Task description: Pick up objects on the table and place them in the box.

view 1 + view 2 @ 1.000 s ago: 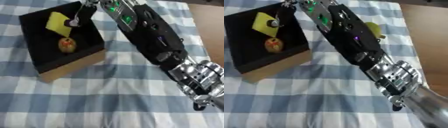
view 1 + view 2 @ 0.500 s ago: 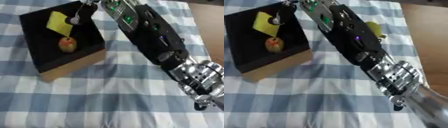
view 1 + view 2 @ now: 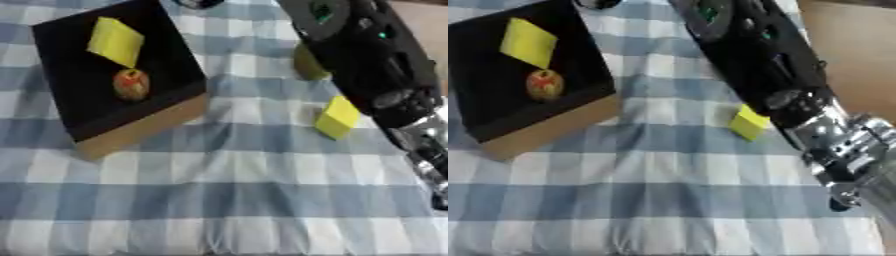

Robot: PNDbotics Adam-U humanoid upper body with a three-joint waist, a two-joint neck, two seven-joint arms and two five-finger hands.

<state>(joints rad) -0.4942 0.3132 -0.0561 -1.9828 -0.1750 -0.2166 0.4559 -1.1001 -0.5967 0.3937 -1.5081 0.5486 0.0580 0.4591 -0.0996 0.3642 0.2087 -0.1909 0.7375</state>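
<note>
Yellow block (image 3: 338,117) sits on the checked table (image 3: 227,200) beside your right arm (image 3: 367,55), outside the box (image 3: 122,75). Your fingers are barely visible at the top edge beyond the box, so I cannot tell their state. Inside the box lie a yellow piece (image 3: 115,41) and a round fruit (image 3: 130,84).

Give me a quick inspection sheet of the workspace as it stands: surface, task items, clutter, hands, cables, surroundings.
Surface: blue and white checked cloth, wrinkled in places.
Box: black box with tan outer wall, at upper left.
In the box: yellow block and a round red-yellow fruit.
Left on the cloth: yellow cube right of the box; an olive-green object behind it, partly hidden by the arm.
Clutter: nothing seen.
Hands: neither hand in view; the right arm crosses the upper right, reaching past the top edge.
Cables: nothing seen.
Surroundings: brown surface beyond the cloth's right edge.
</note>
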